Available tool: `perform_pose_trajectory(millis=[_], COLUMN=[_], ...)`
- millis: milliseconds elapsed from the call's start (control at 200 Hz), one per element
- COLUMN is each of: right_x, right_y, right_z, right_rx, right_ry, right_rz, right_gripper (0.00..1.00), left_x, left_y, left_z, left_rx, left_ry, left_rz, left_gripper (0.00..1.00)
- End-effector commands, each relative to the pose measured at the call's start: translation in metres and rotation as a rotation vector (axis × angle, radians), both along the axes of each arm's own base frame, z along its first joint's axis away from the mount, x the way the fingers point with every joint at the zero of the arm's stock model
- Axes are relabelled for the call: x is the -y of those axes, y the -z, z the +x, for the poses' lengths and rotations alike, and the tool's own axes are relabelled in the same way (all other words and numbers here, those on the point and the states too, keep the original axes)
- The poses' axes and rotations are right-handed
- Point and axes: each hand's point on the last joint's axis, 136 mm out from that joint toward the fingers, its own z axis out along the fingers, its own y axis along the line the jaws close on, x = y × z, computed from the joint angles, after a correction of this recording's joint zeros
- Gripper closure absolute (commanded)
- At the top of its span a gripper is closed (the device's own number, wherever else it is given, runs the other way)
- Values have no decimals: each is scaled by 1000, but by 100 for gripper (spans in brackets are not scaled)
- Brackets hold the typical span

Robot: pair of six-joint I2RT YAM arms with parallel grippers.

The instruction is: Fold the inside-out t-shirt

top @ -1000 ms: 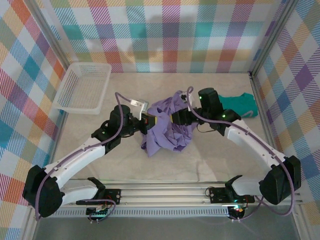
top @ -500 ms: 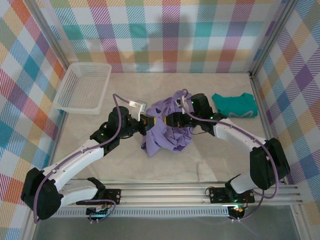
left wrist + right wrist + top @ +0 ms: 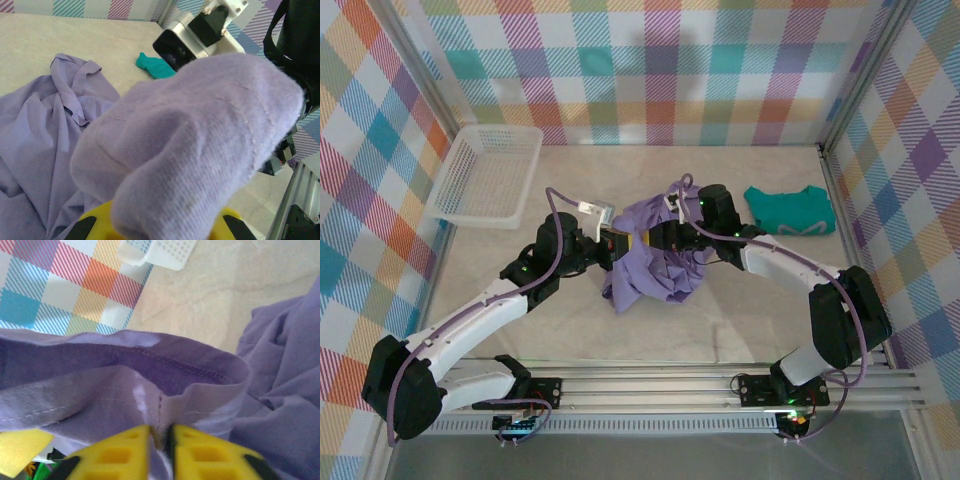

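Note:
The lavender inside-out t-shirt [image 3: 655, 270] lies bunched in the middle of the table, its upper part lifted between the two arms. My left gripper [image 3: 620, 243] is shut on a thick fold of it. In the left wrist view that fold [image 3: 200, 130] drapes over the yellow fingers [image 3: 92, 222] and hides the jaws. My right gripper [image 3: 656, 238] faces the left one at close range. It is shut on the t-shirt's stitched hem [image 3: 175, 372], pinched at a seam between the right gripper's [image 3: 160, 437] yellow fingertips.
A white mesh basket [image 3: 485, 175] stands at the back left. A teal garment [image 3: 790, 210] lies flat at the back right, beside the right arm. Plaid walls enclose the table on three sides. The right wrist's camera [image 3: 182, 42] hangs close in front of the left gripper.
The right gripper has moved left, towards the left gripper, and closed on the t-shirt's hem. The left gripper has kept its hold and its place.

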Motion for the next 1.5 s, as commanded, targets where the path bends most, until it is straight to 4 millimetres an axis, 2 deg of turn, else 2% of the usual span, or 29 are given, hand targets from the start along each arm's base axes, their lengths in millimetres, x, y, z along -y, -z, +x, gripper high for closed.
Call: perform_pose_trajectory(millis=[0, 50, 145, 290, 380, 515, 565, 660, 775, 880, 1015, 1115, 1140, 1155, 1240, 1365, 1420, 1495], right_x=[-4, -1, 6, 17, 21, 13, 9, 9, 13, 12, 10, 8, 8, 7, 7, 11, 17, 33], right_y=[-12, -13, -19, -45, -65, -100, -114, -122, -106, -73, -41, -21, -17, -14, -5, 0, 1, 6], right_z=[-4, -3, -1, 3, 6, 4, -3, -19, -47, -68, -81, -91, -94, -95, -102, -102, -93, -67], right_rx=[34, 54, 125, 297, 405, 592, 659, 751, 770, 725, 708, 729, 729, 728, 707, 656, 630, 529], right_ry=[-27, -17, 4, 9, -19, -115, -185, -280, -376, -426, -446, -466, -472, -475, -485, -458, -407, -285], right_rz=[35, 19, -14, -18, 5, 44, 73, 80, 66, 6, -99, -167, -174, -178, -182, -212, -268, -395], right_gripper=[94, 100, 100, 100, 100, 100, 100, 100, 100, 100, 100, 100, 100, 100, 100, 100, 100, 100], left_x=[-1, -2, -4, -7, -8, 0, 5, 2, -35, -66, -93, -112, -113, -115, -116, -92, -83, -73], left_y=[-15, -15, -12, -2, 6, 21, 27, 39, 50, 50, 41, 38, 36, 44, 55, 71, 74, 71], left_z=[0, 0, -2, -8, -11, -19, -24, -30, -31, -42, -53, -51, -49, -51, -47, -46, -47, -42], left_rx=[45, 45, 38, 13, -4, -34, -55, -92, -90, -86, -104, -156, -165, -196, -291, -364, -356, -310], left_ry=[0, -5, -5, -7, -13, 4, 32, 20, -141, -240, -323, -414, -422, -429, -444, -328, -276, -240], left_rz=[-38, -35, -30, -32, -49, -75, -77, -60, -13, -10, -58, -60, -62, -34, 29, 52, 31, -18], left_gripper=[100, 100, 100, 100, 96, 79, 71, 62, 50, 38, 31, 29, 29, 29, 29, 29, 28, 26])
